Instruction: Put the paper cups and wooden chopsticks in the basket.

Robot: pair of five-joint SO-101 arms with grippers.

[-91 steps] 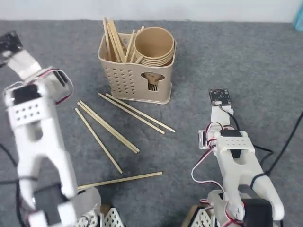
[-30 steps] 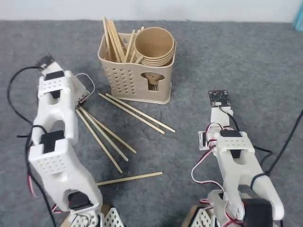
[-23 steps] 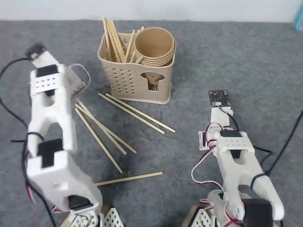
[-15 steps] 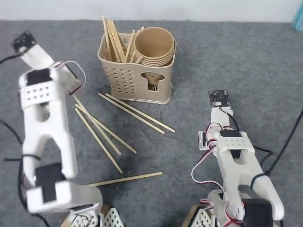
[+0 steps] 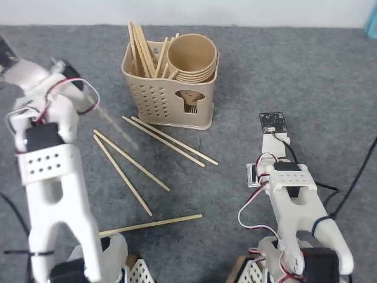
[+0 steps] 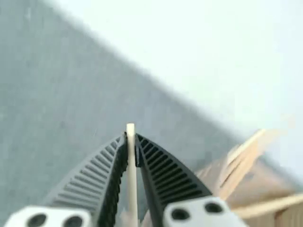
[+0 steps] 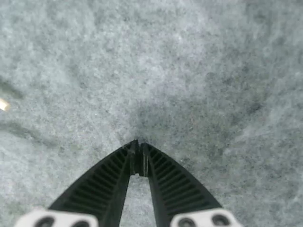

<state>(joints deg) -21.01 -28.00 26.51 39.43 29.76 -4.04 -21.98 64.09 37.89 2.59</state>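
Observation:
The beige perforated basket [image 5: 168, 97] stands at the back with a stack of paper cups [image 5: 191, 56] and several wooden chopsticks [image 5: 141, 47] upright in it. My left gripper [image 6: 130, 142] is shut on one chopstick [image 6: 130, 179], raised above the carpet left of the basket. In the high view that held chopstick [image 5: 115, 125] hangs slanting down from the left arm [image 5: 44, 112]. Several more chopsticks lie loose on the carpet: a pair [image 5: 171, 141] by the basket, two [image 5: 126, 165] further left, one [image 5: 150, 224] near the front. My right gripper [image 7: 137, 161] is shut on nothing, low over bare carpet.
Grey carpet [image 5: 283, 71] covers the table. The right arm [image 5: 288, 188] stands at the front right with its cables. A chopstick tip [image 7: 4, 105] shows at the edge of the right wrist view. In the left wrist view the basket's chopsticks [image 6: 246, 153] are off to one side.
The left arm was down at the loose chopsticks, then rose and pulled back with one chopstick in its gripper. The right arm has not moved.

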